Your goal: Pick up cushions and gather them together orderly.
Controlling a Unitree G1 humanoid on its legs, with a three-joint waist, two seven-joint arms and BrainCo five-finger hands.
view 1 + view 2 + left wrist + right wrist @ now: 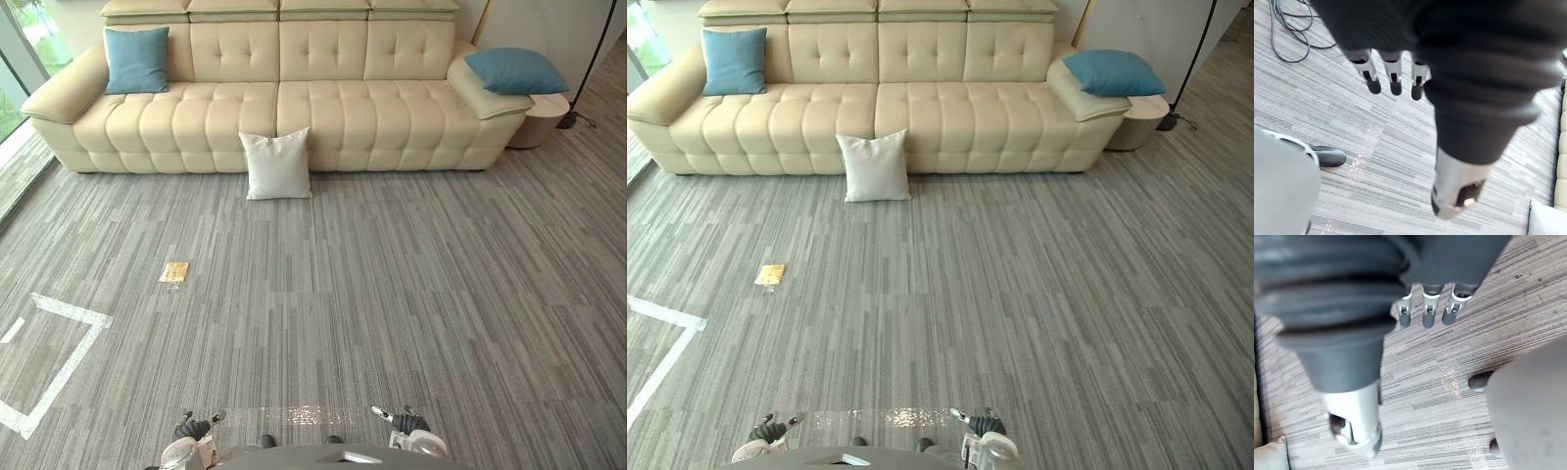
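Note:
A white cushion [277, 164] stands on the carpet, leaning against the front of the cream sofa [323, 108]. One blue cushion [136, 59] is propped upright at the sofa's left end. Another blue cushion [515, 70] lies on the right armrest. My left hand [1373, 78] hangs over the carpet far from the sofa, fingers straight and holding nothing. Likewise my right hand [1424, 313] hangs low with relaxed fingers and nothing in it. A corner of the white cushion [1547, 221] shows past the left hand's thumb.
A small yellow flat item [174, 271] lies on the carpet to the left. White tape lines [61, 364] mark a square at the lower left. A round side table [541, 119] stands by the sofa's right end, with a lamp pole [598, 49] behind it.

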